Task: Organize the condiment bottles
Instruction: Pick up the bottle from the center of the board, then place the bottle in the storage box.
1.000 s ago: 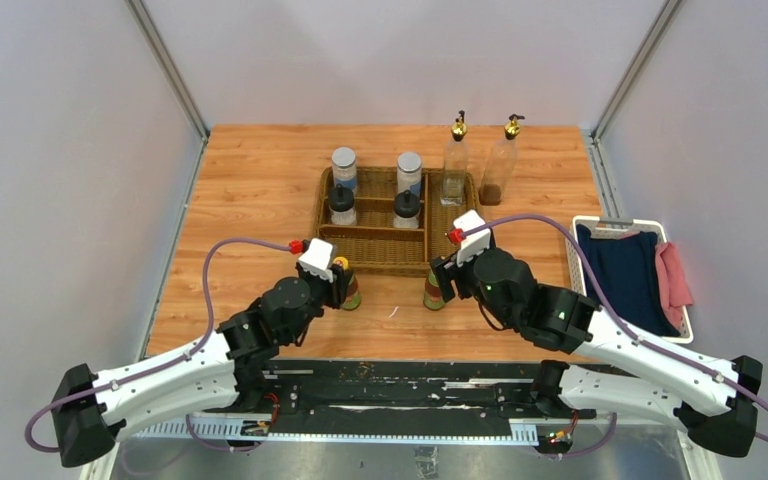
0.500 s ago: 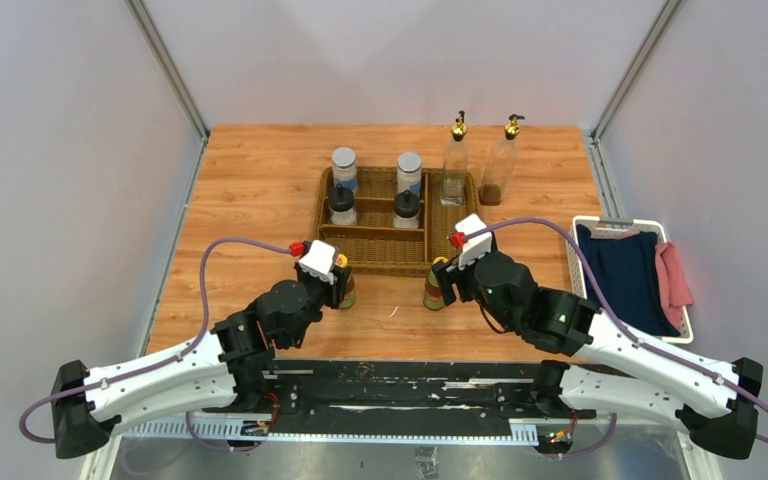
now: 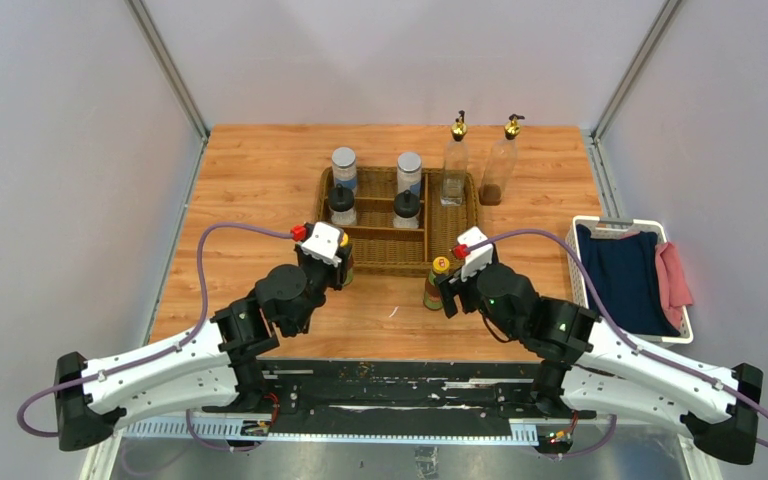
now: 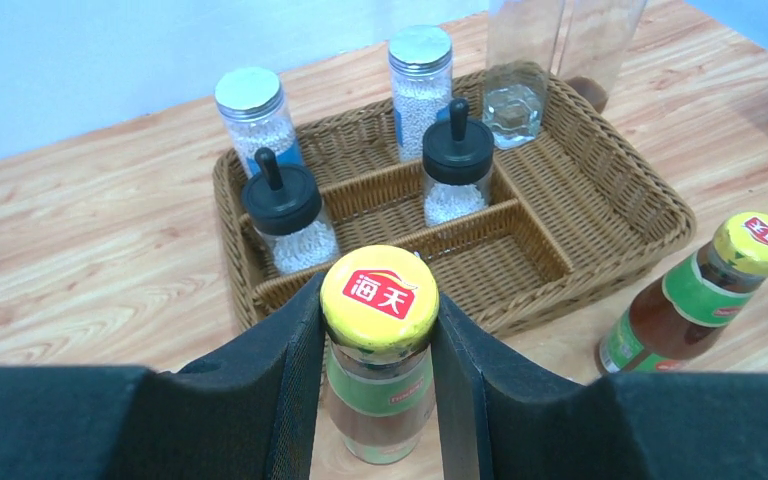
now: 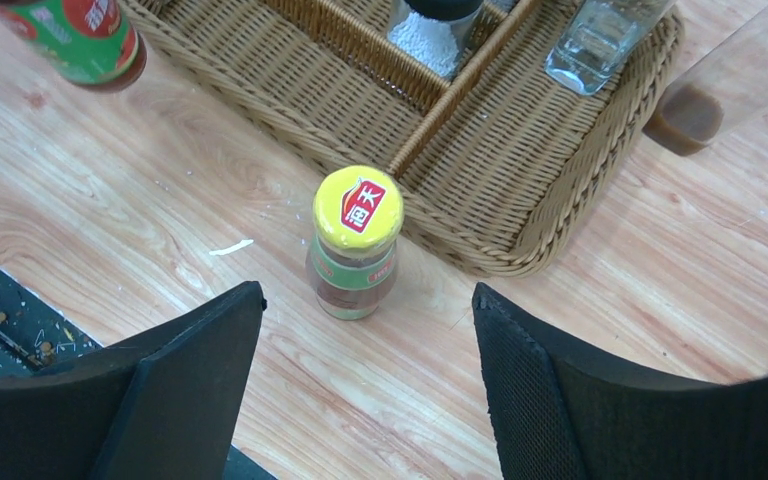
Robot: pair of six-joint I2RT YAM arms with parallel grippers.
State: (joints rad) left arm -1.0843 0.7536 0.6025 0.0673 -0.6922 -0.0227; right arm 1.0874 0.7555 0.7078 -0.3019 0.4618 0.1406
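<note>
Above the wood worktop (image 3: 250, 190), my left fingers (image 4: 295, 370) clamp a yellow-capped bottle (image 4: 379, 300) just before the basket (image 4: 650, 205); right fingers (image 5: 190, 370) gape, clear of its twin (image 5: 356, 240). I'd keep lifting straight, clear the rim.

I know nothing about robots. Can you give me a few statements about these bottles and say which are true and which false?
1. The left gripper is shut on a yellow-capped bottle. True.
2. The right gripper grips the other yellow-capped bottle. False: its jaws are open and the bottle stands free on the table.
3. Both gold-topped bottles stand in the wicker basket. False: the gold-topped bottle with brown liquid stands on the table beside it.
4. Two black-capped bottles stand in the wicker basket. True.
</note>
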